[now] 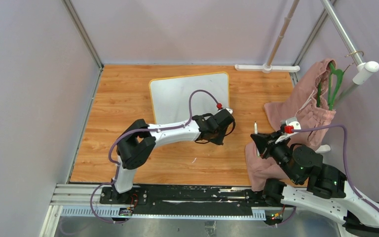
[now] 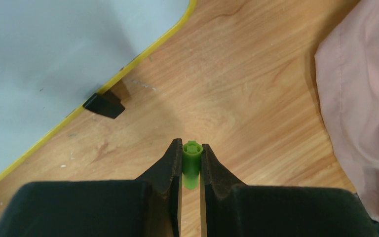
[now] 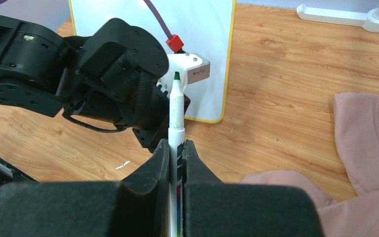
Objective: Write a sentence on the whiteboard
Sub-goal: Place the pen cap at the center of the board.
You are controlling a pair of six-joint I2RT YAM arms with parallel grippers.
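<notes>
Whiteboard (image 1: 177, 94): toward the far edge of the bench (image 1: 108, 148), about centre. Glossy white face, yellow-orange rim, a black foot (image 2: 103, 104) under the near rim. The face is blank, with no writing on it yet. Left tool (image 2: 191, 148): just off the board's near right corner, pinching a green cap (image 2: 191, 170), probably to keep it out of the way of the writing. Right tool (image 3: 176, 148): toward the right edge, pressed together on a marker (image 3: 175, 108) with a white barrel. Its dark green tip is bared and aimed at the board, apparently ready to write. Pink cloth (image 1: 303, 106): heaped at the right edge, not in use.
</notes>
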